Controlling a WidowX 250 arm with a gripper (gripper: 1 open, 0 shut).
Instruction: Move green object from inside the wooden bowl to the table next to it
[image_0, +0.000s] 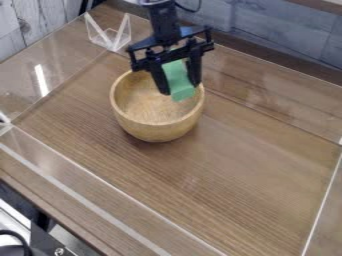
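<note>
Fingers of the black gripper (171, 49) are part-open, closed on the green block (177, 80) above the wooden bowl (156, 106)'s right side; grip looks shallow, though it's blurry, so a low sideways move could snag the rim and drop it.
</note>
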